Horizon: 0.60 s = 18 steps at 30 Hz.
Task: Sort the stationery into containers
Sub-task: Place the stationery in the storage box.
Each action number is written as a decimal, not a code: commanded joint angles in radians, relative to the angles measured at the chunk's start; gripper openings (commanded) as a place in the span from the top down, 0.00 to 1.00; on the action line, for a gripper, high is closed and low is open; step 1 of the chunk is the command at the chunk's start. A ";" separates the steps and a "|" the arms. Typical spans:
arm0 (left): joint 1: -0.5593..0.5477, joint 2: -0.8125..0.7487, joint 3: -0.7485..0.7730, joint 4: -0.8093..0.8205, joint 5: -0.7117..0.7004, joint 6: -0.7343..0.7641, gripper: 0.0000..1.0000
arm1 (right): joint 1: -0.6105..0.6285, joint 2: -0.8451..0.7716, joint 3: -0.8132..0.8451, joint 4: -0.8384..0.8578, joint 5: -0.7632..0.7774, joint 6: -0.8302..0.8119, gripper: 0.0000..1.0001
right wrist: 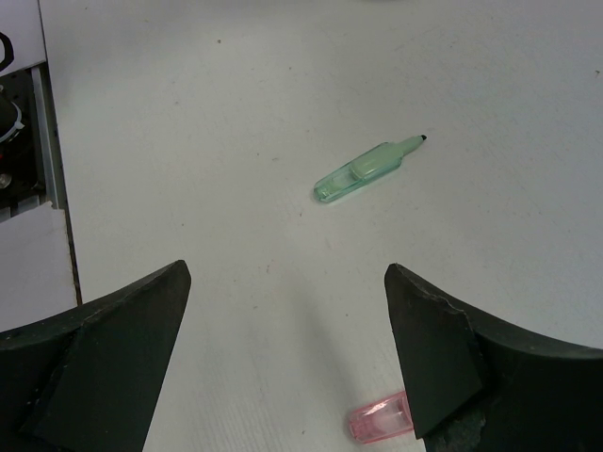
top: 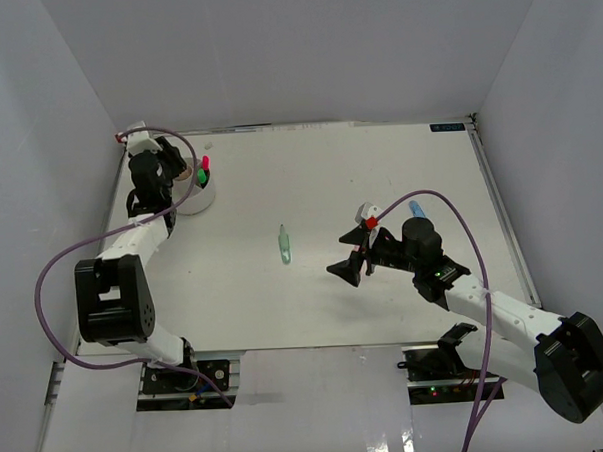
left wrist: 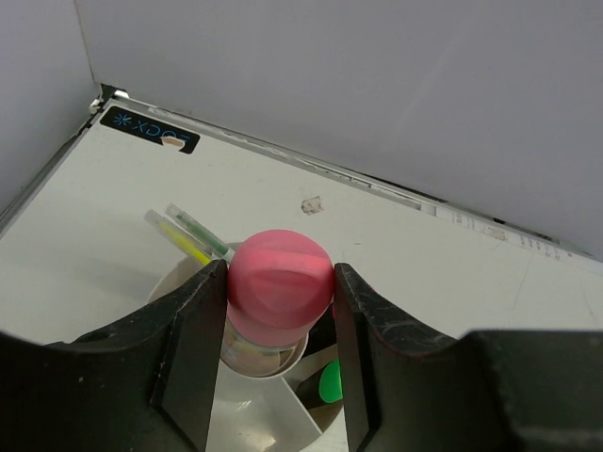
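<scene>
My left gripper point(top: 175, 175) point(left wrist: 281, 311) is shut on the pink tube point(left wrist: 281, 282), holding it upright over the round white organiser cup point(top: 198, 200) point(left wrist: 247, 414) at the far left. A green-capped marker point(left wrist: 329, 381) stands in one compartment, and thin yellow and green pens point(left wrist: 188, 235) lean out over the far rim. My right gripper point(top: 351, 267) point(right wrist: 285, 282) is open and empty above the table. A pale green marker point(top: 283, 245) point(right wrist: 363, 172) lies ahead of it. A pink marker point(right wrist: 379, 421) lies just beside its right finger.
A blue marker lies behind my right wrist. A small pale scrap point(left wrist: 311, 203) lies beyond the cup. White walls close the table at the back and on both sides.
</scene>
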 commanded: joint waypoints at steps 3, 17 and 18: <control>0.003 0.012 -0.034 0.077 0.019 -0.012 0.84 | 0.001 -0.016 -0.007 0.050 -0.008 -0.011 0.10; 0.003 0.009 -0.048 0.059 0.015 -0.018 0.66 | 0.001 -0.027 -0.011 0.039 0.041 -0.021 0.10; 0.003 0.004 -0.046 0.054 0.015 -0.015 0.63 | 0.001 -0.030 -0.006 0.033 0.054 -0.021 0.10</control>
